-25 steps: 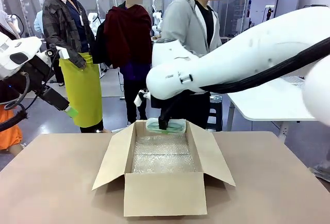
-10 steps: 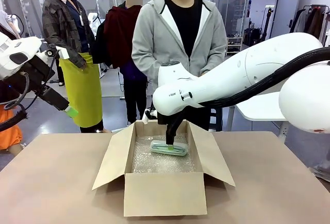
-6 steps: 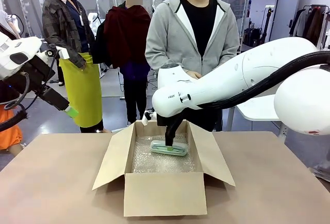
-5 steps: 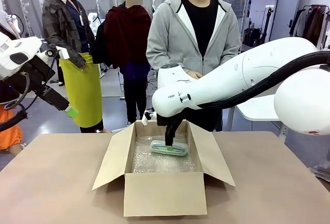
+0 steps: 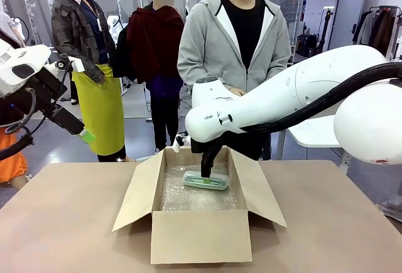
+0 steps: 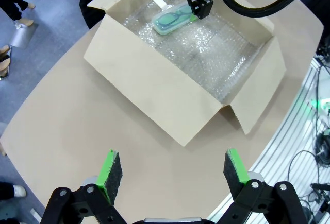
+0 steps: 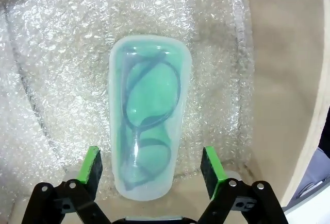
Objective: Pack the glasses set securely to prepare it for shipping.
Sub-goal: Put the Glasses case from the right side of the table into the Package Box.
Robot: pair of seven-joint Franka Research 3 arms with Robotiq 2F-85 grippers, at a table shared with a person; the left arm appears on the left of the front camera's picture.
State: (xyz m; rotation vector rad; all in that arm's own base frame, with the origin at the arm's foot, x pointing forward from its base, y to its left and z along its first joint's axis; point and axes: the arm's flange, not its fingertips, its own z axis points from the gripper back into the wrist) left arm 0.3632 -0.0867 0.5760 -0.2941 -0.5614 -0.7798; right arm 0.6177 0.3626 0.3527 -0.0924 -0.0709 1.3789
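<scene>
The left gripper (image 5: 85, 136) hangs high above the left part of the table top, at about 10 o'clock from the box in the front view; in the left wrist view the left gripper (image 6: 167, 170) has its two green-padded fingers (image 6: 110, 168) spread wide with nothing between them, over bare table. The flat beige table top (image 5: 63, 223) carries an open brown cardboard box (image 5: 201, 235) at its centre, all four flaps folded outward. In the left wrist view the box (image 6: 154, 87) lies at 12 o'clock from the left gripper, well apart from it. The box floor is lined with a sheet of clear bubble wrap (image 5: 188, 199). The mint green oblong eyeglass case with a clear lid (image 5: 206, 181) lies flat on the bubble wrap in the far half of the box, toward 12 o'clock as seen from the robot's side, with a pair of dark-framed glasses visible through the lid. In the right wrist view the case (image 7: 147, 116) runs from 12 to 6 o'clock. The right gripper (image 5: 205, 172) reaches down into the box from the right arm; the right gripper (image 7: 152, 165) straddles the 6 o'clock end of the case, jaws apart, with a visible gap between each pad (image 7: 93, 165) and the case wall. A person in a grey zip hoodie (image 5: 232, 41) stands at the table's far side, at 12 o'clock from the box
</scene>
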